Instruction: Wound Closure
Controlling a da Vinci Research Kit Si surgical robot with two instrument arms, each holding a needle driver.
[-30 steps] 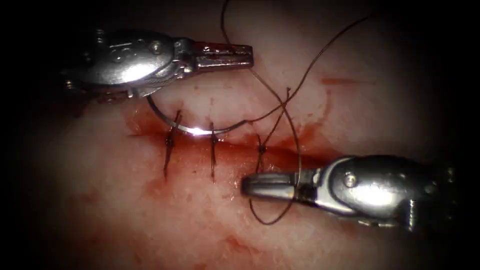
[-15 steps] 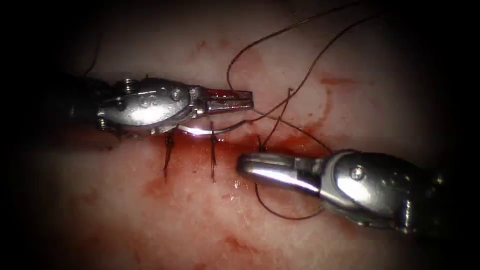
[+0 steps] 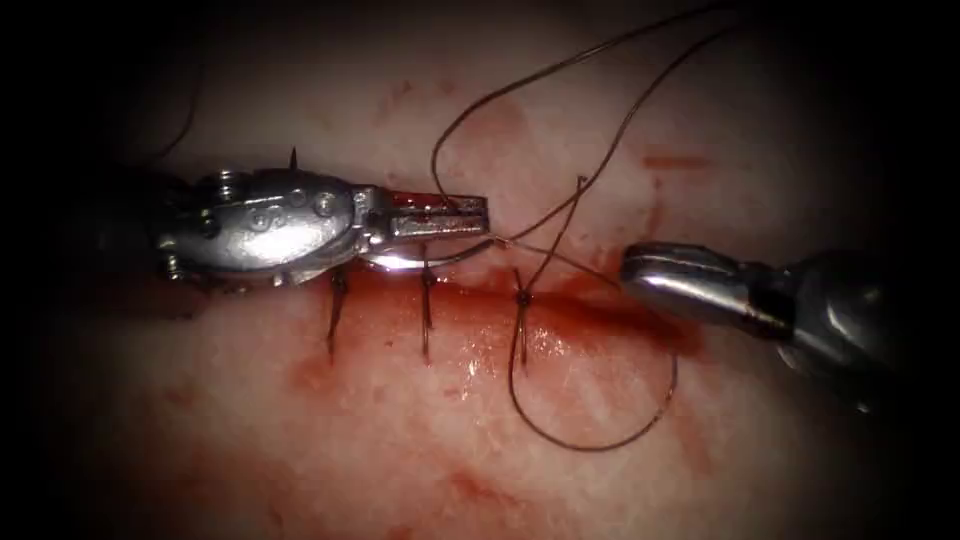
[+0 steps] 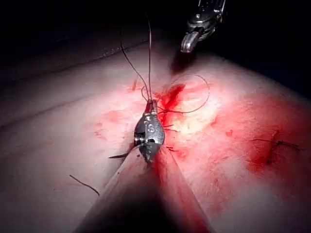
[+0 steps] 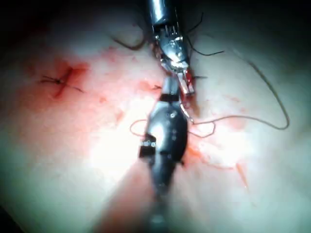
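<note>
Surgical training bench: sutured tissue (image 3: pixel 420 420) w/ 2 steel pincers.

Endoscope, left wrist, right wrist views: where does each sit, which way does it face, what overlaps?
Endoscope view: above and in front, looking down on the cut. The left tool comes from picture-left, the right tool from picture-right. The needle lies beneath the left tool; what either tool holds, or whether the needle is in the tissue, is unclear.
Left wrist view: on the left arm, looking along its shaft; right tool beyond.
Right wrist view: on the right arm, looking along its shaft; left tool beyond.
Shared: both wrist views show both tools and the thread, from opposite ends.
</note>
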